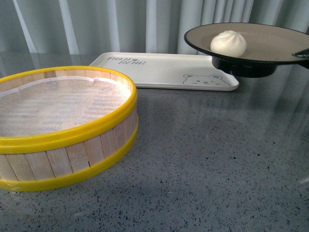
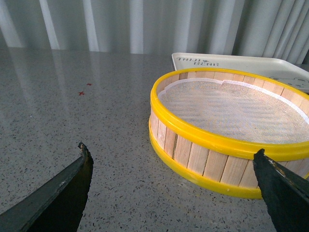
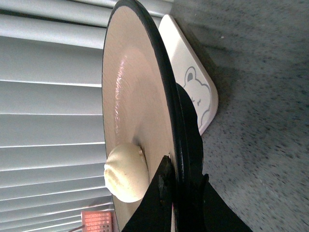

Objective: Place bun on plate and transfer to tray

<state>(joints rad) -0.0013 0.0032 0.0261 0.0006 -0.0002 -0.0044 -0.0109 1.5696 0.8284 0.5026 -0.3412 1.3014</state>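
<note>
1. The first part of the task looks done. The bun (image 1: 228, 43) sits on the plate (image 1: 270, 41), on the side of the plate nearer to the tray's (image 1: 164, 72) lettered end, and it does not reach the black rim.
2. The right gripper (image 3: 183, 179) is closed on the plate. In the right wrist view one finger lies on the beige inside and the other under the black rim, and the bun (image 3: 124, 176) is close beside the upper finger.
3. The plate (image 3: 130, 111) seems to be carried in the air at the bear-face end of the tray (image 3: 193, 92). In the front view its black foot covers the far corner of that end. Whether the foot is right over the tray or just beside it, I cannot tell.
4. The second part is therefore under way but not finished, because the plate does not yet rest on the tray. I judge that what is left is to bring it over the free tray surface, lower it flat and let go of the rim.
5. The plate looks about level, so the bun should stay in place if the lowering is gentle.
6. The left gripper (image 2: 171, 149) is wide open and holds nothing. It hangs over the grey speckled table (image 2: 72, 116), on the side of the steamer basket (image 2: 193, 154) away from the tray (image 2: 231, 62).
7. The steamer basket (image 1: 63, 137) stands in front of the lettered end of the tray, and only its white cloth liner shows inside.
</note>
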